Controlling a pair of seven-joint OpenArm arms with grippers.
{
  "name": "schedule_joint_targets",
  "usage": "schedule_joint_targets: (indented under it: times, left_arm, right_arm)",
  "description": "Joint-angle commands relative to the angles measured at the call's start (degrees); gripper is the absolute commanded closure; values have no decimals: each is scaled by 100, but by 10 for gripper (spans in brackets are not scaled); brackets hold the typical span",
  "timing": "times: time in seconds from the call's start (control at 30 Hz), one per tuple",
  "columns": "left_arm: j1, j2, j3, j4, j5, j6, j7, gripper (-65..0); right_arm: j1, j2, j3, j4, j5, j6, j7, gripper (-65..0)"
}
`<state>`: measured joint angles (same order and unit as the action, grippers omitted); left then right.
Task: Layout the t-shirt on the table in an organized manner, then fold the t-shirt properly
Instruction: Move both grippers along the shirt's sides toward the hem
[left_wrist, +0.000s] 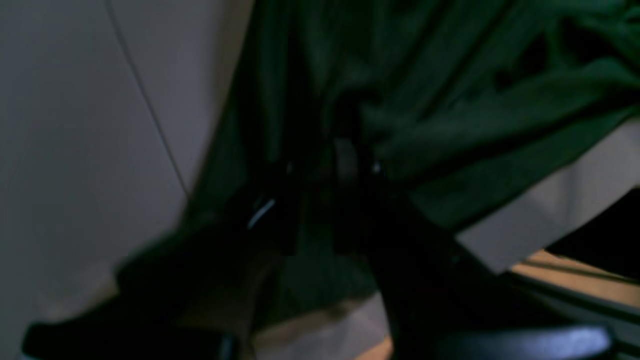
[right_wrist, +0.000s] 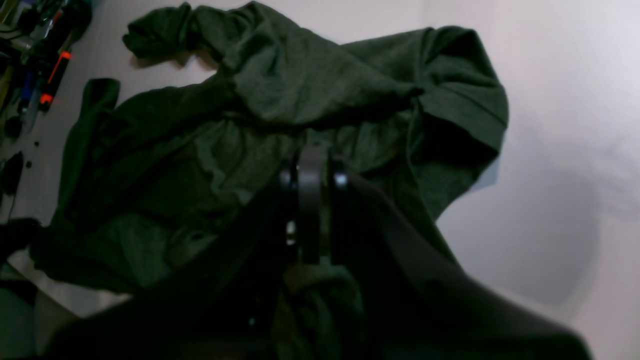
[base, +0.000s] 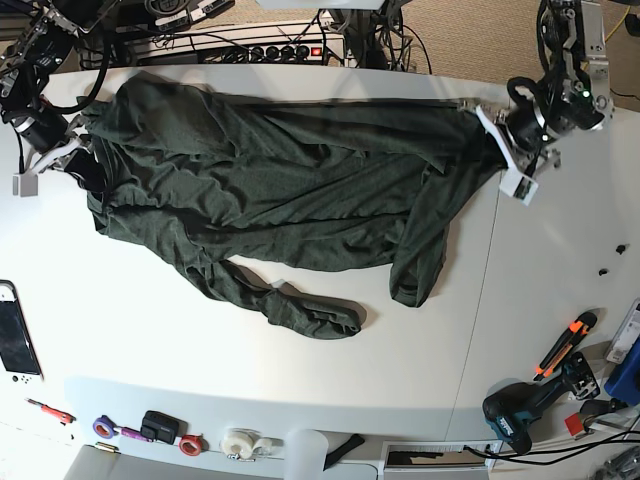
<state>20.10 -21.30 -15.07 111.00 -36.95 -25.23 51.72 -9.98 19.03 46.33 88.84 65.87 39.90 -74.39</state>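
The dark olive-green t-shirt (base: 290, 190) lies wrinkled across the white table (base: 330, 370), loose beneath my two grippers, with one part trailing toward the front (base: 310, 312). My left gripper (base: 497, 137) is part open above the shirt's edge at the base view's right; the left wrist view shows its fingertips (left_wrist: 350, 160) over the fabric (left_wrist: 450, 100). My right gripper (base: 85, 152) is shut and empty above the opposite edge at the base view's left; the right wrist view shows it (right_wrist: 312, 170) hovering over the cloth (right_wrist: 200, 150).
A drill (base: 520, 410) and an orange-handled tool (base: 565, 345) lie at the front right. Tape rolls (base: 240, 443) and small items line the front edge. A black device (base: 15, 340) sits at the left edge. A power strip (base: 250, 45) and cables run along the back.
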Motion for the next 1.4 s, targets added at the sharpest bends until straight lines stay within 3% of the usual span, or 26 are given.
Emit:
schedule_joint_targets:
  times: [0.0,0.13,0.27,0.4,0.7,0.87,0.97,1.0,1.13,1.27,1.37]
  left_arm:
    - [-31,-63,-24,208,-76,-22,-181,-126]
    - [-33,-61,-22,507,-74,-22,-501,-138]
    - [-299,-59,-15,509,85,46,-820,-239]
    - [-863,-61,39,310,42,393,-804,-241]
    - [-2240,-59,1069,-1320,4,470,-807,-241]
    - [-2782,74,1510,-1499,9,468,-824,-241]
    - [-3003,197,1705,-1506,238,468,-807,-241]
    - [-3047,227,1770,-1508,321,468,-804,-241]
    - [-3073,243,1961,-1539,376,468,-824,-241]
    - [-3073,238,2000,-1539,396,470,-820,-241]
    - [-3073,240,2004,-1539,553,470,-809,-241]
  right_arm:
    - [48,127,26,74,116,10,92,-35]
    - [48,127,26,74,118,10,96,-35]
    - [68,127,26,74,120,10,118,-35]
    - [179,52,26,74,122,10,133,-35]
    - [796,-337,20,74,98,10,146,-35]
    - [1228,-540,9,70,-450,10,334,-35]
    - [1482,-614,-166,61,-1318,10,636,-39]
    - [1561,-612,-310,31,-1700,10,704,-70]
    - [1895,-612,-1075,-391,-2695,10,1307,-338]
    - [2389,-612,-1768,-1172,-3484,10,2138,-348]
    - [2903,-597,-2256,-1991,-3884,0,2264,-348]
